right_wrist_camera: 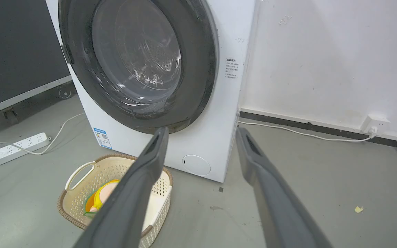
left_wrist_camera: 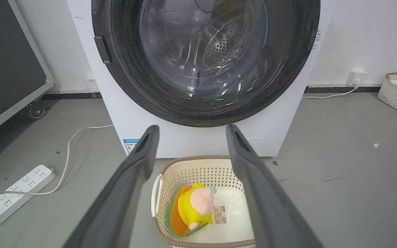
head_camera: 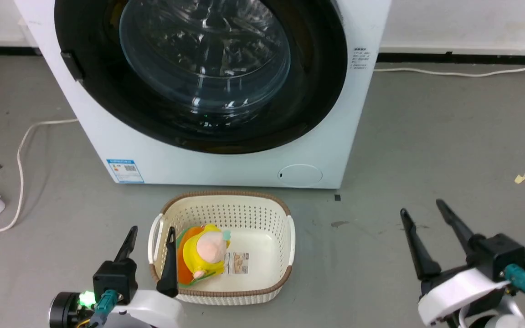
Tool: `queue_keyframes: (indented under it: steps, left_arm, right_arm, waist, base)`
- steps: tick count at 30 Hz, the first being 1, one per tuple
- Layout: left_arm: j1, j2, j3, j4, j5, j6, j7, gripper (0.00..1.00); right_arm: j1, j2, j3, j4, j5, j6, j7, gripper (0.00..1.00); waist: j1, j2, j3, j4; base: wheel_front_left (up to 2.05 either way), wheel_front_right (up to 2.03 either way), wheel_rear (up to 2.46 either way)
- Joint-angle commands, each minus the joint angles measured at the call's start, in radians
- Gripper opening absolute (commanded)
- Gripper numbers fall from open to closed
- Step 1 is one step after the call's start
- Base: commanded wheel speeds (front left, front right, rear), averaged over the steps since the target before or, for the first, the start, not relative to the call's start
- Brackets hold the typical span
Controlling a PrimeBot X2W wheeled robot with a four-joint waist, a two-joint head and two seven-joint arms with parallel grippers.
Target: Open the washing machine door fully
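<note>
Black glossy round washing machine door (head_camera: 321, 82) w/ glass-bowl ctr, closed flush on white box washing machine (head_camera: 198, 164); I see left gripper (head_camera: 151, 230) & right gripper (head_camera: 421, 206) spread, empty.

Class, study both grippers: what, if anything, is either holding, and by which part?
Nothing is held. The left gripper and the right gripper are both open and empty, short of the shut washing machine door.

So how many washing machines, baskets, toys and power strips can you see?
Washing machine: 1
Baskets: 2, the cream basket in front of the machine and the far basket by the wall
Toy: 1
Power strip: 1
Total: 5
</note>
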Motion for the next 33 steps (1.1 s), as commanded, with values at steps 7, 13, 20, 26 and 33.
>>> queue_keyframes:
  steps: [7, 13, 20, 26, 33]
  left_arm:
    - [-0.041, 0.0, -0.016, -0.014, -0.018, 0.014, -0.023, 1.0]
    - [-0.061, 0.001, -0.028, -0.027, -0.023, 0.021, -0.036, 1.0]
    - [-0.083, 0.001, -0.045, -0.037, -0.031, 0.03, -0.051, 1.0]
    - [-0.102, 0.001, -0.064, -0.039, -0.042, 0.037, -0.063, 1.0]
    - [-0.127, 0.001, -0.081, -0.04, -0.052, 0.045, -0.078, 1.0]
  right_arm:
    - [-0.1, -0.047, 0.008, 0.002, 0.054, 0.0, -0.019, 1.0]
    - [-0.193, -0.076, 0.016, 0.012, 0.112, 0.0, -0.001, 1.0]
    - [-0.304, -0.083, -0.003, 0.041, 0.215, 0.0, 0.035, 0.0]
    - [-0.4, -0.082, -0.031, 0.084, 0.317, 0.0, 0.071, 0.0]
    - [-0.531, -0.079, -0.076, 0.167, 0.434, 0.0, 0.124, 0.0]
  waist:
    - [-0.0001, -0.0001, 0.046, 0.02]
    - [-0.0001, -0.0001, 0.087, 0.035]
    - [-0.0001, -0.0001, 0.13, 0.055]
    - [-0.0001, -0.0001, 0.163, 0.075]
    - [-0.0001, -0.0001, 0.199, 0.096]
  base:
    - [0.0, 0.0, 0.0]
    - [0.0, 0.0, 0.0]
    - [0.0, 0.0, 0.0]
    - [0.0, 0.0, 0.0]
    - [0.0, 0.0, 0.0]
